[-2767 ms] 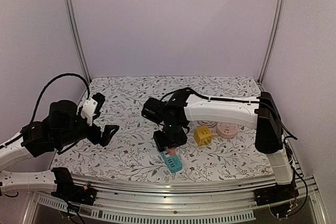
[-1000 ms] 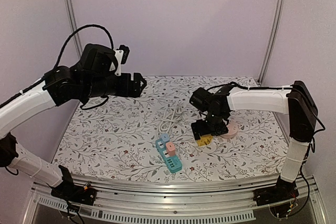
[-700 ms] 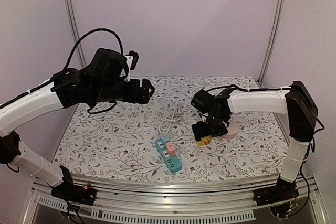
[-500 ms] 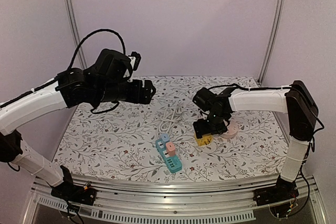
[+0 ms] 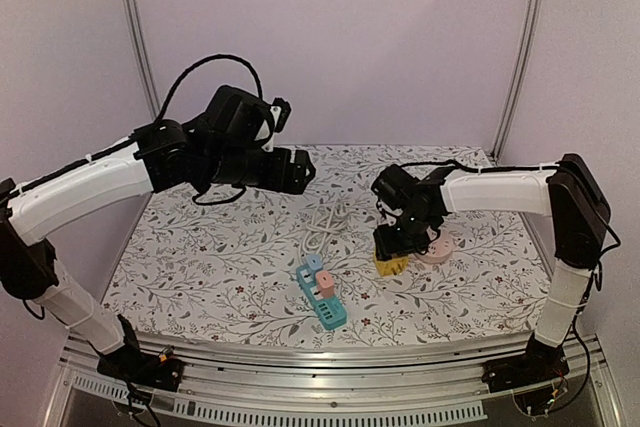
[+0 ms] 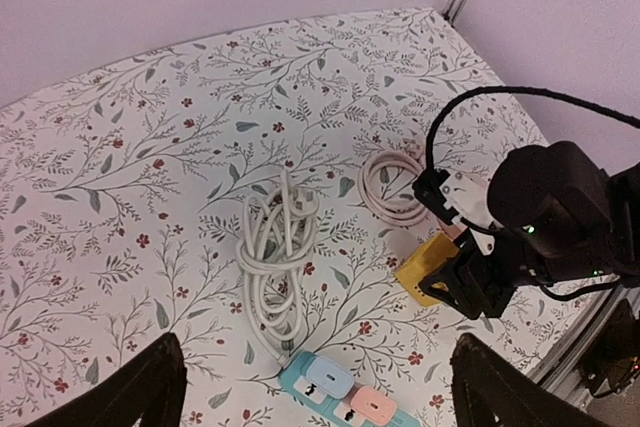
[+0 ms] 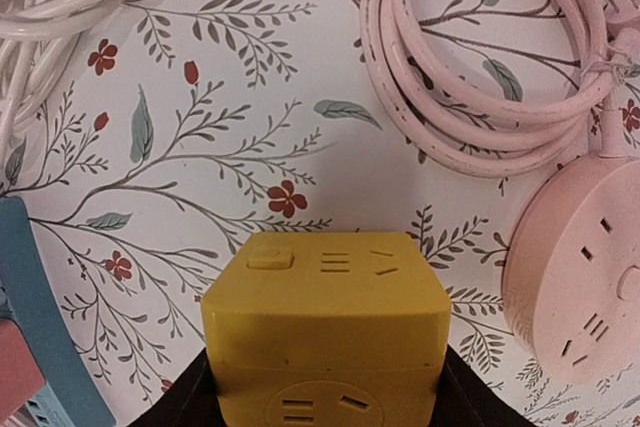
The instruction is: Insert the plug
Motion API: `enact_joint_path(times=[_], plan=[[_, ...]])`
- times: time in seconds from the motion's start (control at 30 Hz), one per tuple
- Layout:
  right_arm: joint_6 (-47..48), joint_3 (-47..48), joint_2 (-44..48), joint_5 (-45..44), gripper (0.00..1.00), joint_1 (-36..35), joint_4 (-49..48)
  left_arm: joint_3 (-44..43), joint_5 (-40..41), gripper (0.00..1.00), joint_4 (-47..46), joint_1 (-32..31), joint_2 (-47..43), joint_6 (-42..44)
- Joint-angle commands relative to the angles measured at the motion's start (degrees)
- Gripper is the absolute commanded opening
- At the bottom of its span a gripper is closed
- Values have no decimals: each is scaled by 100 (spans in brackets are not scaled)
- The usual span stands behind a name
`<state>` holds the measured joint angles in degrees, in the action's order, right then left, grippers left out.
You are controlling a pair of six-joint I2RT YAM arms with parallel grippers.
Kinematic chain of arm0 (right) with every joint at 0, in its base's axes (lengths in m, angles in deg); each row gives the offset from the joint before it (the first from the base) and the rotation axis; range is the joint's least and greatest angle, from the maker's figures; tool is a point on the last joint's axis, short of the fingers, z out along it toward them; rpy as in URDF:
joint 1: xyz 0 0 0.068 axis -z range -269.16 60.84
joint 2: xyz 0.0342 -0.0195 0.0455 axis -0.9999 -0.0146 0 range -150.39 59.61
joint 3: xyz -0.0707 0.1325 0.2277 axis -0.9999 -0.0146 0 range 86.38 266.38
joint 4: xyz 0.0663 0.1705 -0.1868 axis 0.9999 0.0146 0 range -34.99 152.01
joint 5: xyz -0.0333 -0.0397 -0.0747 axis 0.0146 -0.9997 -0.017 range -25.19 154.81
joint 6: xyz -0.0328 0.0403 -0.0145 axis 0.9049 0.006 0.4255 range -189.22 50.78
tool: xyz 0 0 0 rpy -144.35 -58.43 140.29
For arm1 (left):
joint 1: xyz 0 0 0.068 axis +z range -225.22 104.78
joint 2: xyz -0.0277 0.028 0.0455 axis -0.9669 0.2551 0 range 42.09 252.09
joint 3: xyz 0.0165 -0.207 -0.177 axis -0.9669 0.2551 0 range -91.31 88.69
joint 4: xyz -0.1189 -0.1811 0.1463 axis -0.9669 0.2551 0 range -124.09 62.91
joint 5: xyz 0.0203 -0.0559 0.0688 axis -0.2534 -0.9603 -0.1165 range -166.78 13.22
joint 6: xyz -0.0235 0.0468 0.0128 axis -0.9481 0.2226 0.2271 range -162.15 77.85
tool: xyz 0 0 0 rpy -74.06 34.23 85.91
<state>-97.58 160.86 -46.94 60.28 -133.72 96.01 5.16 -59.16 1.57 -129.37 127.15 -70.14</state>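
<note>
Your right gripper (image 5: 393, 245) is clamping the yellow cube plug (image 7: 325, 317), which is sitting beside the pink socket (image 5: 438, 245) and not yet in the teal strip (image 5: 330, 313); your left gripper (image 5: 297, 171) is hanging open.

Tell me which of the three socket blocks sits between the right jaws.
The yellow cube, flanked by the right gripper. The pink round socket lies free beside it; the teal strip lies apart, nearer the front edge.

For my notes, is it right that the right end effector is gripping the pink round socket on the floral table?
Not quite: the right wrist view shows the right end effector gripping the yellow cube socket on the floral table; the pink round socket lies beside it.
</note>
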Motion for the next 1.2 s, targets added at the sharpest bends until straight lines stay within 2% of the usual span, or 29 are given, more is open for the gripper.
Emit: enact_joint_path(times=[0.0,0.27,0.4,0.63,0.97,1.17], plan=[[171,-84,459,200,34,17,-147,-497,-1029,91,102,278,417,76],[788,-72,1345,834,33,17,-661,-2005,-2404,93,1439,556,1592,-43],[1167,-197,1768,962,33,16,-895,-2438,-3080,93,1815,598,1999,-172],[1695,-750,2396,1064,29,4,-1393,-2906,-4203,93,1914,634,2430,-486],[2148,-1784,3574,1205,26,-65,-2616,-3077,-4849,91,1899,634,2723,-826],[2592,-2121,4030,1358,26,-128,-2877,-3294,-5131,89,1841,625,2922,-1004]])
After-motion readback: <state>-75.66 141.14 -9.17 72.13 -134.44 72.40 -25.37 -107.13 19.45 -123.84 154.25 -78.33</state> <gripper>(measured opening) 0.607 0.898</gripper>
